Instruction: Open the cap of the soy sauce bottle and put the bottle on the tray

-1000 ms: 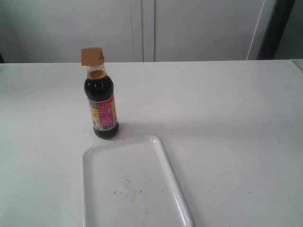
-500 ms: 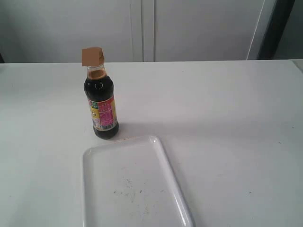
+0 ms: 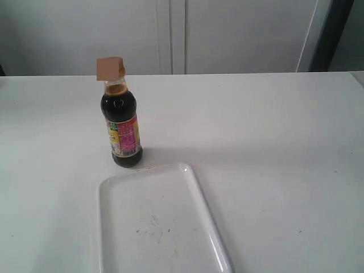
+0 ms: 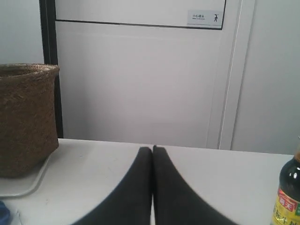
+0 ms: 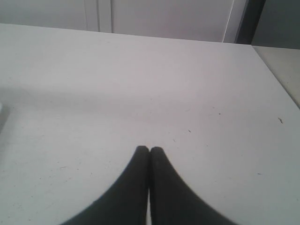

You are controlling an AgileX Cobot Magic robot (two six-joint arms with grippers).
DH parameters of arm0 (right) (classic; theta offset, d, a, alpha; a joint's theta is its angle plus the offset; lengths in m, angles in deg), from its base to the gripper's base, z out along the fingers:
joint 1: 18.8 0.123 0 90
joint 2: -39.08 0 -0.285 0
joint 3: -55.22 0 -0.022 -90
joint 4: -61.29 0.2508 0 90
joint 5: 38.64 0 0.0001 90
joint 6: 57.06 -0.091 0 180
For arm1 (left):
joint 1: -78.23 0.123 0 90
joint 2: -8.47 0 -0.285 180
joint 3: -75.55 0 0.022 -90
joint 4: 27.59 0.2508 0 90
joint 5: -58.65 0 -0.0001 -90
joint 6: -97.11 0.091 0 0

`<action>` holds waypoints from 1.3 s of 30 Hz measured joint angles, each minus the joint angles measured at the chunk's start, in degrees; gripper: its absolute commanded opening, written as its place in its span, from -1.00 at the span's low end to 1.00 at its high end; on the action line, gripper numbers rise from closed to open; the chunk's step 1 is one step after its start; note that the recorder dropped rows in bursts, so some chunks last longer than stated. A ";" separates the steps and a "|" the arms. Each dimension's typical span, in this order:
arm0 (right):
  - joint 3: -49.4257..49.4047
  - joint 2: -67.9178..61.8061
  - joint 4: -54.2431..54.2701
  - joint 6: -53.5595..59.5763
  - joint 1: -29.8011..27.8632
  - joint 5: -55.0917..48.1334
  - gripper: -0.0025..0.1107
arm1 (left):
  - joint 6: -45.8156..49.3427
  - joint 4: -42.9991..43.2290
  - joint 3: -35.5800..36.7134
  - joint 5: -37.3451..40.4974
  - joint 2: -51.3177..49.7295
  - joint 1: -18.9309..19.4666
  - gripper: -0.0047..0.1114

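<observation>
The soy sauce bottle (image 3: 121,126) stands upright on the white counter (image 3: 256,131), its long axis vertical and its neck pointing straight up. The cap (image 3: 110,68) sits on top of the neck; whether it is flipped open cannot be told. The label faces the exterior camera. The bottle is just beyond the far short rim of the tray (image 3: 202,199), close to it but not on it. The tray's long axis runs away from the bottle toward the exterior camera.

The left gripper (image 4: 152,150) has its fingers (image 4: 136,187) pressed together, holding nothing; the bottle is at the edge of its view, and a woven basket (image 4: 26,117) is on the opposite side. The right gripper (image 5: 149,150) likewise has fingers (image 5: 166,192) closed tip to tip, empty, over bare counter.

Compared with a second ago, bottle and tray sit in the same places.
</observation>
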 measured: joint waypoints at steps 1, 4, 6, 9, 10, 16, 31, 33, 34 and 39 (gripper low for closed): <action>0.00 0.00 0.00 0.00 0.00 0.00 -0.96 | -1.41 1.57 -0.25 -0.98 -1.36 0.00 -0.92; 0.00 0.00 0.00 0.00 0.00 0.00 -0.96 | -9.13 9.94 -1.28 -5.29 -6.71 0.00 -0.92; 0.00 0.00 0.00 0.00 0.00 0.00 -0.96 | -14.72 16.24 -2.13 -8.99 -10.45 0.00 -0.92; 0.00 0.00 0.00 0.00 0.00 0.00 -0.96 | -19.71 22.59 -3.20 -15.15 -15.70 0.00 -0.92; 0.00 0.00 0.00 0.00 0.00 0.00 -0.96 | -20.54 23.71 -3.69 -16.83 -17.18 0.00 -0.92; 0.00 0.00 0.00 0.00 0.00 0.00 -0.96 | -24.10 30.41 -7.21 -24.19 -26.88 0.00 -0.92; 0.00 0.00 0.00 -0.47 0.00 0.00 -0.96 | -30.45 40.46 -13.83 -41.51 -43.43 0.00 -0.92; 0.00 0.00 0.00 -0.47 0.00 0.00 -0.96 | -31.18 41.18 -14.67 -43.21 -44.66 0.00 -0.92; 0.00 0.00 0.00 -0.47 0.00 0.00 -0.96 | -31.54 41.73 -15.09 -44.15 -45.38 0.00 -0.92; 0.00 0.00 0.00 -0.47 0.00 0.00 -0.96 | -32.87 43.31 -17.52 -46.43 -48.74 -1.60 -0.92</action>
